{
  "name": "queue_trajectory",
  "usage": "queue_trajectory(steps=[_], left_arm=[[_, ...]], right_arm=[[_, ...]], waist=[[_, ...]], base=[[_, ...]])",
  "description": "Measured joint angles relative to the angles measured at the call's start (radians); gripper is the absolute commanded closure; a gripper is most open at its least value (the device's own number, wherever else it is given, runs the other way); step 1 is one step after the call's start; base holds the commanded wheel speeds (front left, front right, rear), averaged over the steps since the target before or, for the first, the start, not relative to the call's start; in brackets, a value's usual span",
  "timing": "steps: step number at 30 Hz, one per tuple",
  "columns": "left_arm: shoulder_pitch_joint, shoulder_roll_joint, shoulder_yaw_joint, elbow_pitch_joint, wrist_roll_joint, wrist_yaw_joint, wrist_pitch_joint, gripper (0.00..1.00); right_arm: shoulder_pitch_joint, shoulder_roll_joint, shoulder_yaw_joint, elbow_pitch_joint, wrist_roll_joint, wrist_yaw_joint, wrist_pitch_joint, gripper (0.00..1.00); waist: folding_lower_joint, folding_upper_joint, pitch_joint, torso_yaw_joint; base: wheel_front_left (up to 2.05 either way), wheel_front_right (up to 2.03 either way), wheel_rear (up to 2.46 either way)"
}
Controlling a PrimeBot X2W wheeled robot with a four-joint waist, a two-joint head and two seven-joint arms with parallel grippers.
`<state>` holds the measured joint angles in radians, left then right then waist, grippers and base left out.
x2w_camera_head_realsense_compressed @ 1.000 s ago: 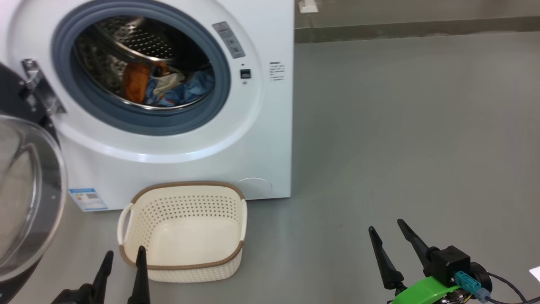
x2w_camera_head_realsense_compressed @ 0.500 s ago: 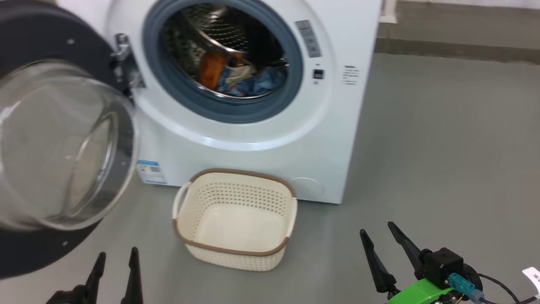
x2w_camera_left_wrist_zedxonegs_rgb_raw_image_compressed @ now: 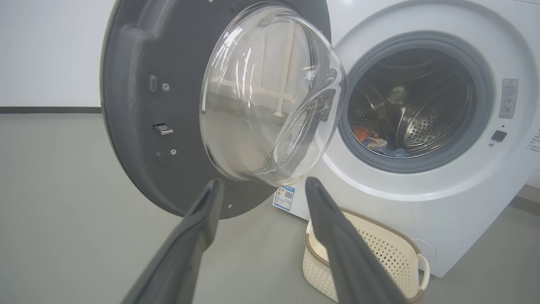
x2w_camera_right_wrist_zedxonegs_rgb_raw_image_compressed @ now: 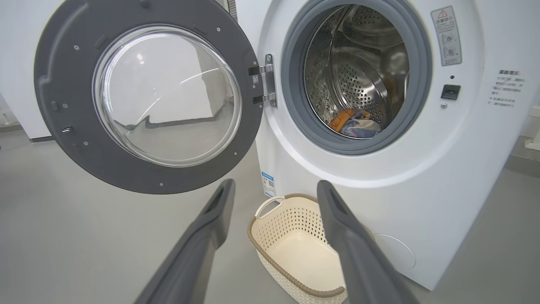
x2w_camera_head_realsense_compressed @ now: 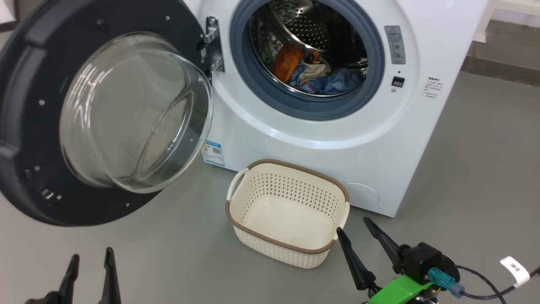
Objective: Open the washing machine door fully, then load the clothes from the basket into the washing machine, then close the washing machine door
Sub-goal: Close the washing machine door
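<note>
The white washing machine (x2w_camera_head_realsense_compressed: pixel 337 139) (x2w_camera_left_wrist_zedxonegs_rgb_raw_image_compressed: pixel 422 211) (x2w_camera_right_wrist_zedxonegs_rgb_raw_image_compressed: pixel 422 190) stands with its door (x2w_camera_head_realsense_compressed: pixel 25 139) (x2w_camera_left_wrist_zedxonegs_rgb_raw_image_compressed: pixel 135 105) (x2w_camera_right_wrist_zedxonegs_rgb_raw_image_compressed: pixel 63 63) swung wide to the left, glass bowl facing me. Orange, cream and blue clothes (x2w_camera_head_realsense_compressed: pixel 314 74) (x2w_camera_left_wrist_zedxonegs_rgb_raw_image_compressed: pixel 373 141) (x2w_camera_right_wrist_zedxonegs_rgb_raw_image_compressed: pixel 354 122) lie in the steel drum. The cream basket (x2w_camera_head_realsense_compressed: pixel 291 249) (x2w_camera_left_wrist_zedxonegs_rgb_raw_image_compressed: pixel 392 253) (x2w_camera_right_wrist_zedxonegs_rgb_raw_image_compressed: pixel 295 236) sits on the floor before the machine with nothing in it. My left gripper (x2w_camera_head_realsense_compressed: pixel 90 259) (x2w_camera_left_wrist_zedxonegs_rgb_raw_image_compressed: pixel 261 185) is open at the lower left, below the door. My right gripper (x2w_camera_head_realsense_compressed: pixel 354 226) (x2w_camera_right_wrist_zedxonegs_rgb_raw_image_compressed: pixel 274 185) is open beside the basket's right corner.
Grey floor (x2w_camera_head_realsense_compressed: pixel 485 169) spreads to the right of the machine and in front of the basket. A blue label sticker (x2w_camera_head_realsense_compressed: pixel 213 153) sits low on the machine's front. A white tag and cable (x2w_camera_head_realsense_compressed: pixel 512 268) trail from my right wrist.
The head camera has swung left, so the machine, door and basket sit further right in the picture. The door now shows in full. Both grippers stay open.
</note>
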<state>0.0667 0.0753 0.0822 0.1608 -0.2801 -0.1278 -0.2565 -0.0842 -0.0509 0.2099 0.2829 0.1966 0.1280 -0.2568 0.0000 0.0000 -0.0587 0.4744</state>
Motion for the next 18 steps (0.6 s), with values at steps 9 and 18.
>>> queue_trajectory(steps=[9, 18], left_arm=[[0.018, -0.022, 0.044, -0.046, 0.000, 0.000, 0.000, 0.00], [0.028, -0.027, 0.059, -0.053, 0.004, 0.000, 0.000, 0.00]], right_arm=[[-0.065, -0.002, 0.047, 0.029, 0.009, 0.000, 0.000, 0.00], [-0.071, -0.002, 0.063, 0.036, 0.024, 0.000, 0.000, 0.00]], waist=[[0.0000, 0.0000, 0.030, 0.032], [0.0000, 0.0000, 0.029, 0.031]], base=[[0.00, 0.00, 0.00], [0.00, 0.00, 0.00]])
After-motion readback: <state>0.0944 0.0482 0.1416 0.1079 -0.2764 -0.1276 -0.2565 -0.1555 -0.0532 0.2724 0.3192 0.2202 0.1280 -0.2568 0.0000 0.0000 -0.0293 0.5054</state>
